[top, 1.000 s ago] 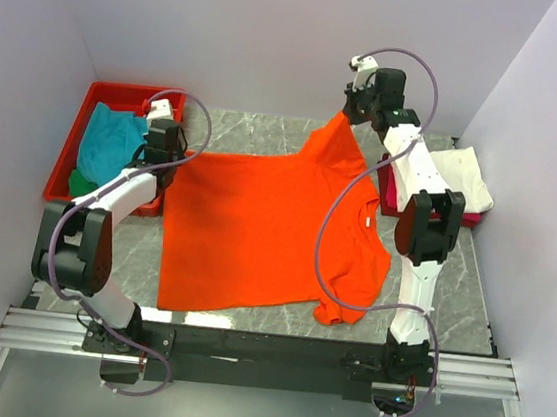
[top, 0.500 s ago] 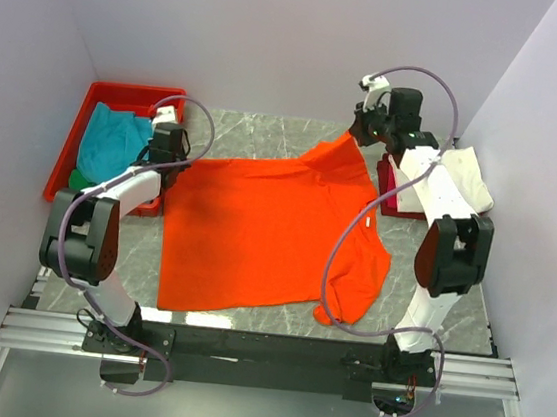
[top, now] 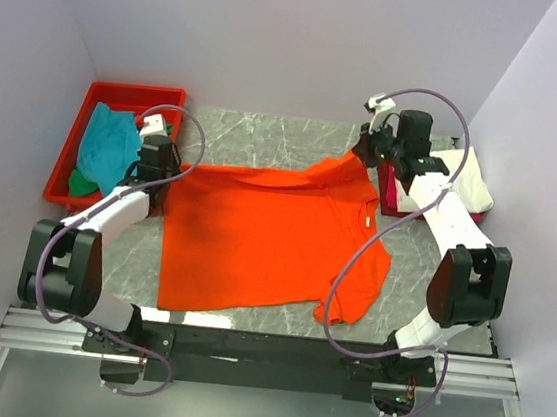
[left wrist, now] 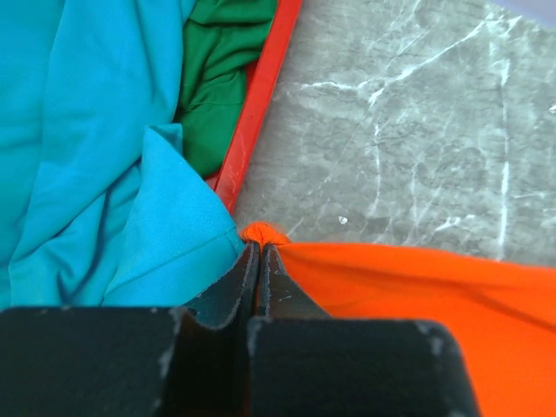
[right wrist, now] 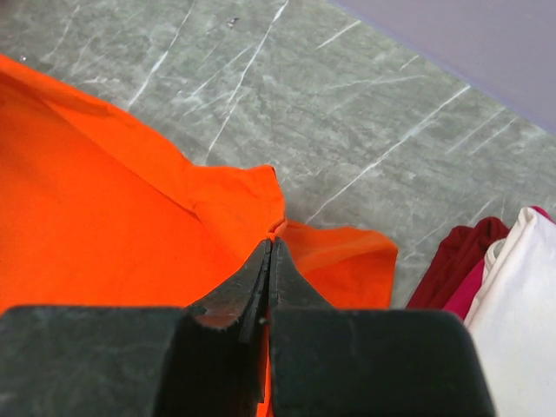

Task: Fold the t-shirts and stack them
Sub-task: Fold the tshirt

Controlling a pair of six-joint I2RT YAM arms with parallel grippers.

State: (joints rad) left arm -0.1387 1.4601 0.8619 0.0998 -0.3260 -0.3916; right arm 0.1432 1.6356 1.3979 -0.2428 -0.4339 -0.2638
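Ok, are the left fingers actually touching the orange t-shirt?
Touching. The left wrist view shows the left gripper pinching a bunched corner of the orange t-shirt between its fingers.

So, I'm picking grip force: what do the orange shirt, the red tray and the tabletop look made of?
Orange t-shirt: soft matte cloth, it creases and drapes. Red tray: probably plastic, rigid straight smooth rim. Table: marble-look grey with white veins, perhaps laminate.

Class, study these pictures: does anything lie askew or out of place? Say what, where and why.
The orange t-shirt is not spread flat: its near right corner is bunched into folds, so the outline is lopsided. The teal shirt spills over the red tray's rim, right beside the left gripper.
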